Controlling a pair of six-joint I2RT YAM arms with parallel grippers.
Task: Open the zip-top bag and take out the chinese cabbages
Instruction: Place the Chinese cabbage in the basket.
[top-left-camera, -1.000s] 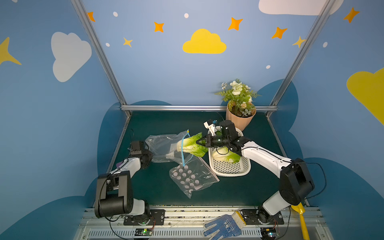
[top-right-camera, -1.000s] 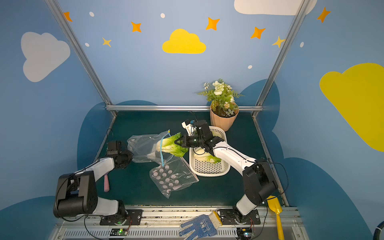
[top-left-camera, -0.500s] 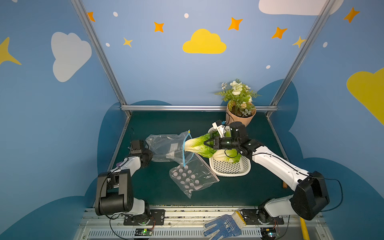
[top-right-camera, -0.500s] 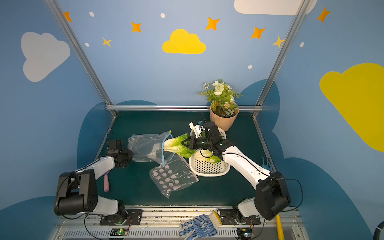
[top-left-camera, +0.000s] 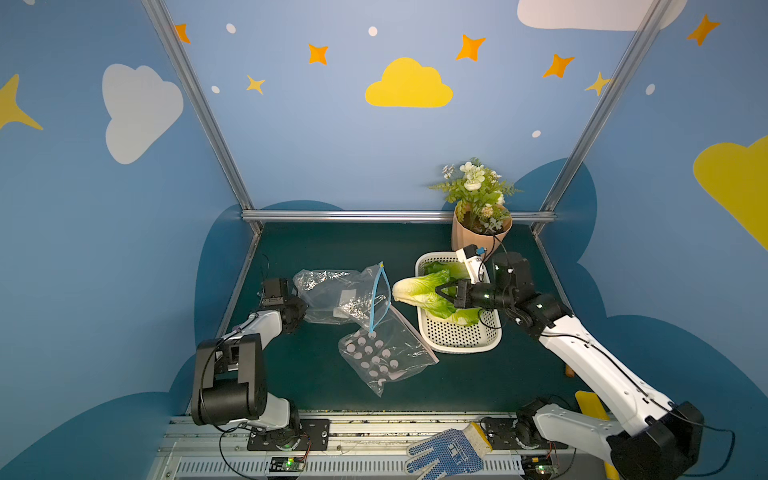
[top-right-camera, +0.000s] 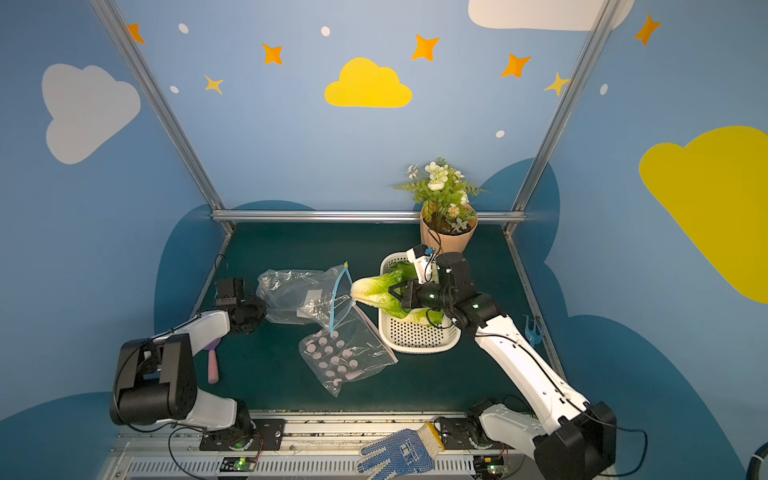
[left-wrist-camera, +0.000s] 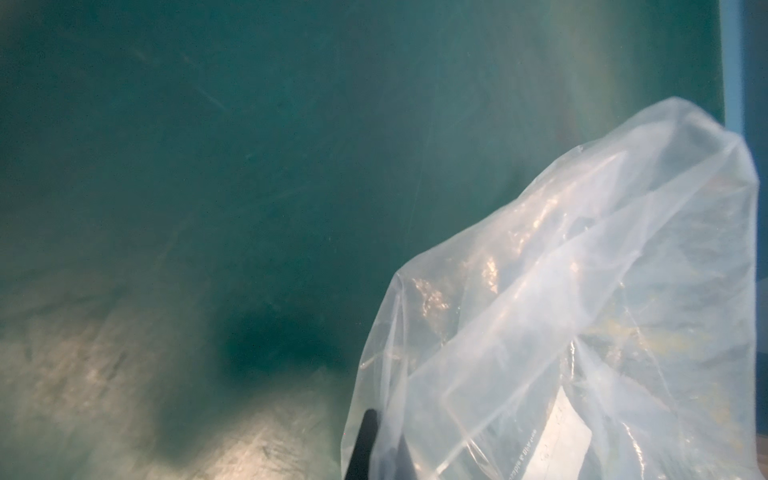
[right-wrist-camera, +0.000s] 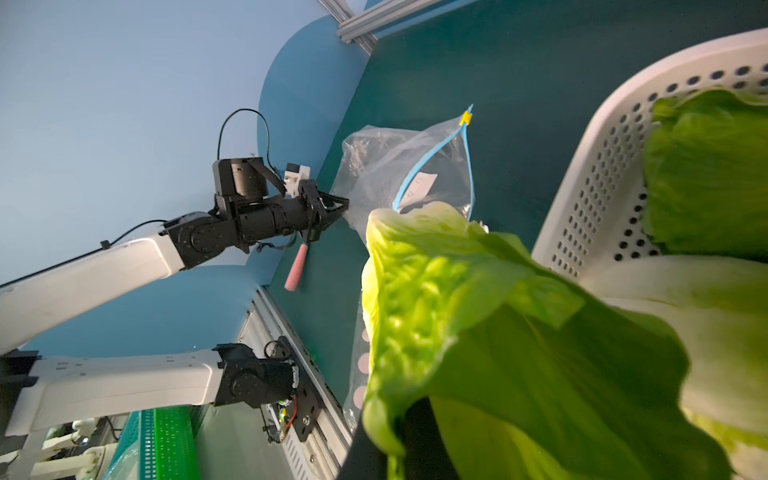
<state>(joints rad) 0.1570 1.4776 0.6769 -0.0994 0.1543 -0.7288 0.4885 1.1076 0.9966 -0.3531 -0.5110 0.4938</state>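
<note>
now the right pincer (top-left-camera: 444, 291) is seen clamped on one chinese cabbage (top-left-camera: 417, 291), which is held across the left rim of the white basket (top-left-camera: 457, 348) with its pale tip turned toward the open, blue-zipped mouth of the zip-top bag (top-left-camera: 332, 293). two more cabbages (top-left-camera: 449, 269) are laid in the basket, beneath and beyond the held one. the bag's left end is pinched by the closed left pincer (top-left-camera: 300, 311), and the bag is rested on the green surface (top-left-camera: 332, 249), just left of the basket.
</note>
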